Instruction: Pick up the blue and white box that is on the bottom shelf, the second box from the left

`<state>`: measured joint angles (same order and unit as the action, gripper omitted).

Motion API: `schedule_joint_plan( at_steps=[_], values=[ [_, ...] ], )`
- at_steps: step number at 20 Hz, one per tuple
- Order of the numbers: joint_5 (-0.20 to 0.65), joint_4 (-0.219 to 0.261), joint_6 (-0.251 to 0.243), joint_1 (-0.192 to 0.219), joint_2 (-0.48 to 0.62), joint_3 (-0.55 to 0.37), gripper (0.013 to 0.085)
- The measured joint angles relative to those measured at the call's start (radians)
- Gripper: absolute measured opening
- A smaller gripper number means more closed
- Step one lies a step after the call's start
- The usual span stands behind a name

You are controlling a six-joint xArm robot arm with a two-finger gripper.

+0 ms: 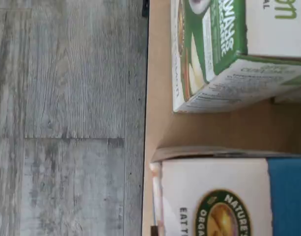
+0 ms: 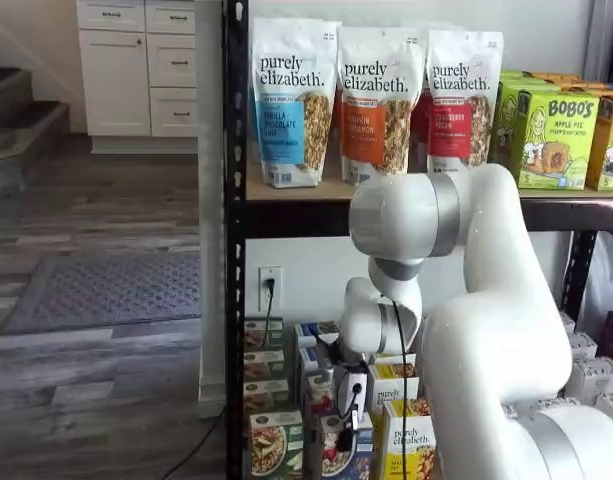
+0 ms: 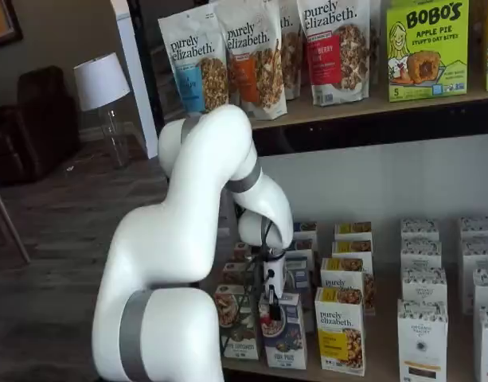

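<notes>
- The small upright blue and white cardboard box (image 3: 285,333), its front showing a cereal bowl with red berries, stands at the front edge of the bottom shelf (image 3: 371,374), the lowest tier of the black metal-framed rack. On one side it has a green-and-white box with a bowl picture (image 3: 237,322), on the other a yellow-and-white "purely elizabeth" box (image 3: 340,328).
- The deciding relation: in both shelf views the gripper (image 3: 271,306), a white body with black fingers on the white robot arm (image 3: 196,239), hangs straight over the top of this box, fingertips at its upper edge. The box lies directly below the gripper, not off to a side.
- The box's long axis runs vertically, so the fingers meet its narrow top end from above.
- In a shelf view the black fingers (image 2: 348,432) reach down to the top of the same blue box (image 2: 344,455) and appear to touch it.
- Gripper state: the fingers are seen side-on against the dark box front, so no gap shows and I cannot tell whether they have clenched on the box or merely rest at its top.
- The wrist view shows only a green-and-white box (image 1: 224,49), a white and blue box top (image 1: 229,196), tan shelf board (image 1: 238,130) and grey wood floor (image 1: 67,118); besides these, just a black fingertip shows at the bottom edge.
- My judgement: the grasp is at hand; the lift has not begun, since the box sits level with its neighbours.
</notes>
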<state>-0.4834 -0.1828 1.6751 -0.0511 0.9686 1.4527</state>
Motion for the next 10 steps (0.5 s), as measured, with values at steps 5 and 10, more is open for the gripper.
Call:
schedule_joint_plan(
  at_steps=[5, 10],
  values=[
    [0.014, 0.027, -0.026, -0.003, 0.000, -0.007, 0.0450],
    [0.030, 0.033, -0.037, -0.010, -0.006, -0.024, 0.0450]
  ],
)
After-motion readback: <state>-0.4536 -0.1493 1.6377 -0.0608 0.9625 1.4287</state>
